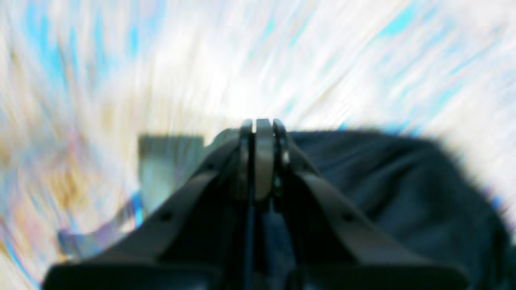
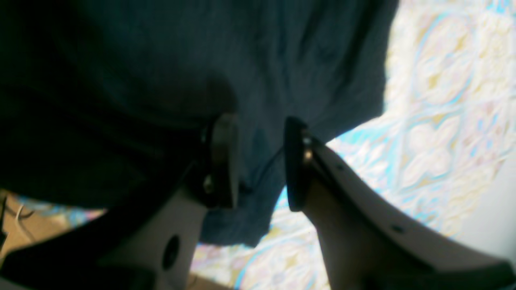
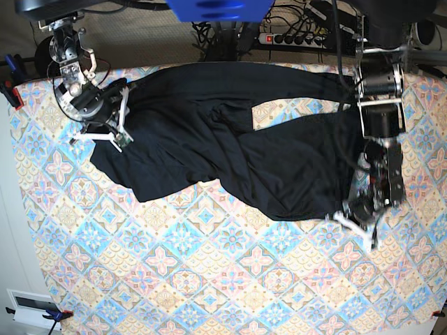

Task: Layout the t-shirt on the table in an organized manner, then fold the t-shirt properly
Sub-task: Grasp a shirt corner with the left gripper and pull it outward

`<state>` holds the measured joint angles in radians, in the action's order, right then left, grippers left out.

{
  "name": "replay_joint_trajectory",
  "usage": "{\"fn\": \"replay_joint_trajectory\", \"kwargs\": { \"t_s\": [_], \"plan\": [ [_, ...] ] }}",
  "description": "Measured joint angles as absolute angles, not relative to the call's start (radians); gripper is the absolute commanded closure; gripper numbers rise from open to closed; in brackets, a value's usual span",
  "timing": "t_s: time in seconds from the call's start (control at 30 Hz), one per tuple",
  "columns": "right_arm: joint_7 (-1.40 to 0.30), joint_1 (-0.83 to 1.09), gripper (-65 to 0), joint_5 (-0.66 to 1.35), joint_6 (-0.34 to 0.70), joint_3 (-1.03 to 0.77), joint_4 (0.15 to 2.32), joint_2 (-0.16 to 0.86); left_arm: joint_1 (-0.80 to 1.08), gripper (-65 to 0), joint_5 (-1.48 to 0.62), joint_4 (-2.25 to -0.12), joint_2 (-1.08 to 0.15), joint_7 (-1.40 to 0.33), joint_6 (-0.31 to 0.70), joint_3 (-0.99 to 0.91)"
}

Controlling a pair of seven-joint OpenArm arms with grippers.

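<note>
The black t-shirt (image 3: pixel 209 132) lies rumpled across the far half of the patterned table (image 3: pixel 209 279), with one long fold reaching the back right. At the shirt's near right hem, my left gripper (image 3: pixel 355 227) has its fingers pressed together (image 1: pixel 262 129), and dark cloth (image 1: pixel 383 181) bunches just beside and under them. My right gripper (image 3: pixel 115 132) is at the shirt's left edge. Its jaws stand apart (image 2: pixel 258 161) astride a fold of the fabric (image 2: pixel 169 72), whose corner hangs down past the fingers. The left wrist view is blurred.
A power strip (image 3: pixel 300 38) and cables lie behind the table's far edge, next to a blue part (image 3: pixel 216 8). A white box (image 3: pixel 31 307) sits off the table's near left corner. Bare patterned cloth fills the near half of the table.
</note>
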<state>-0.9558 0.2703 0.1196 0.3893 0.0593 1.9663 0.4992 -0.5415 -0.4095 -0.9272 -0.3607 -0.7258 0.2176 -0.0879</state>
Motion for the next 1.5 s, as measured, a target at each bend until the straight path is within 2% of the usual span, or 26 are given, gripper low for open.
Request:
{"fn": "replay_joint_trajectory", "kwargs": {
  "t_s": [0.13, 0.37, 0.43, 0.57, 0.7, 0.8, 0.87, 1.03, 1.13, 1.2, 1.4, 1.5],
  "plan": [
    [-0.969, 0.26, -17.7, 0.117, 0.389, 0.058, 1.964, 0.468, -0.616, 0.0, -0.413, -1.015, -0.371, -0.727, 0.214, -0.09],
    [-0.953, 0.218, -17.7, 0.121, 0.389, 0.057, 1.962, 0.448, -0.61, 0.0, -0.427, -1.46, -0.395, -0.911, 0.22, -0.095],
    [-0.97, 0.222, -17.7, 0.114, 0.39, 0.055, 1.961, 0.421, -0.613, 0.0, -0.504, -1.594, -0.407, -0.98, 0.231, -0.146],
    [-0.961, 0.221, -17.7, 0.124, 0.389, 0.057, 1.961, 0.41, -0.48, 0.0, -0.68, -1.883, -0.472, -1.207, 0.22, -0.292],
    [-0.962, 0.223, -17.7, 0.119, 0.39, 0.059, 1.961, 0.41, -0.277, -0.1, -0.793, -1.995, -0.524, -1.221, 0.231, -0.375],
    [-0.962, 0.223, -17.7, 0.119, 0.389, 0.058, 1.961, 0.413, -0.165, -0.2, -0.715, -1.922, -0.518, -1.162, 0.223, -0.429],
    [-0.958, 0.221, -17.7, 0.119, 0.39, 0.058, 1.962, 0.413, -0.156, -1.0, -0.677, -1.803, -0.521, -1.104, 0.218, -0.43],
    [-0.963, 0.221, -17.7, 0.12, 0.39, 0.094, 1.963, 0.413, -0.229, -11.7, -0.661, -1.476, -0.509, -1.018, 0.217, -0.415],
    [-0.964, 0.228, -17.7, 0.119, 0.39, 0.099, 1.963, 0.408, -0.337, -19.1, -0.652, -1.301, -0.5, -0.979, 0.214, -0.337],
    [-0.961, 0.225, -17.7, 0.118, 0.389, 0.099, 1.963, 0.408, -0.396, -23.1, -0.673, -1.202, -0.476, -0.874, 0.228, -0.274],
    [-0.965, 0.228, -17.7, 0.119, 0.39, 0.097, 1.963, 0.412, -0.486, -27.3, -0.609, -0.896, -0.457, -0.667, 0.205, -0.056],
    [-0.966, 0.229, -17.7, 0.119, 0.39, 0.096, 1.965, 0.409, -0.569, -28.6, -0.553, -0.746, -0.406, -0.569, 0.213, 0.007]
  ]
}}
